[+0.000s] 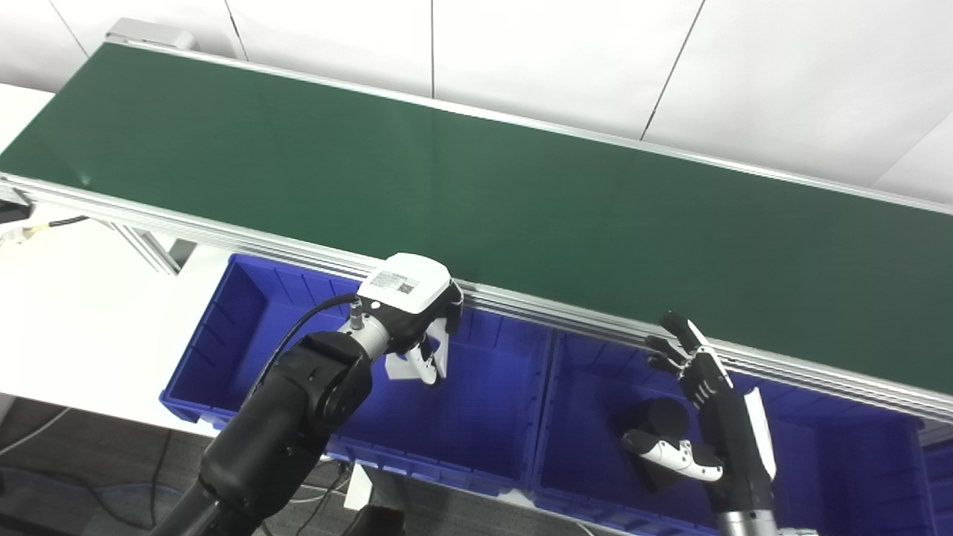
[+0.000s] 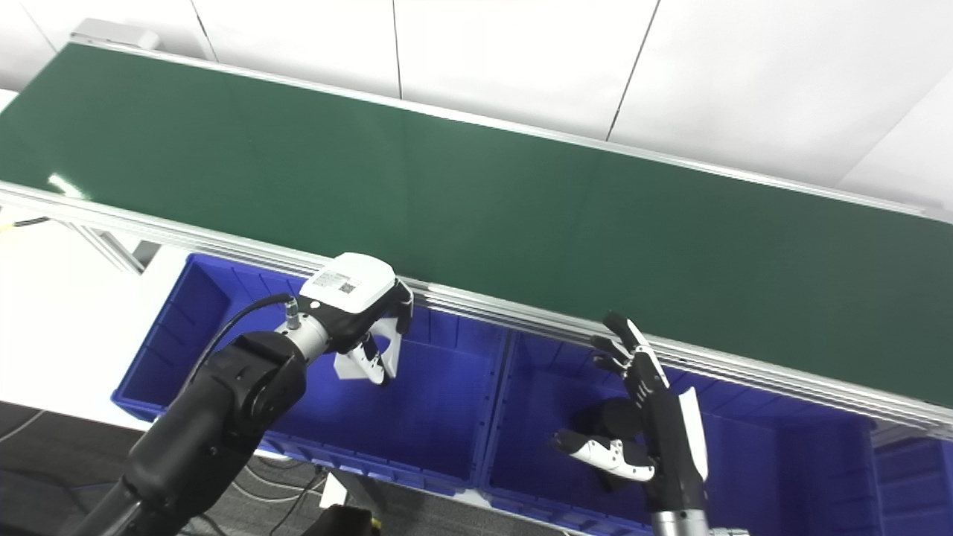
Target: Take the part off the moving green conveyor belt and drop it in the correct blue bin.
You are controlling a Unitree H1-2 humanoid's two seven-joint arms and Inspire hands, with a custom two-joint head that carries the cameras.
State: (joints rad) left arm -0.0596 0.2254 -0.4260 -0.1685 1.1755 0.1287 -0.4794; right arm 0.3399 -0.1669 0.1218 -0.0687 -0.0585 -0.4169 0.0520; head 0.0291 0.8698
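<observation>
The green conveyor belt runs from upper left to lower right with no part showing on it. My left hand hangs over the left blue bin, just below the belt's near rail. Its fingers are closed on a white bracket-like part that sticks out beneath the hand, above the bin floor. My right hand is open and empty over the middle blue bin, fingers up and spread, thumb out to the left. A dark rounded shape sits by that thumb; I cannot tell whether it belongs to the hand.
The belt's aluminium rail runs just above the bins' far edges. A third blue bin shows at the far right edge. A white table surface lies to the left, with cables on the floor below.
</observation>
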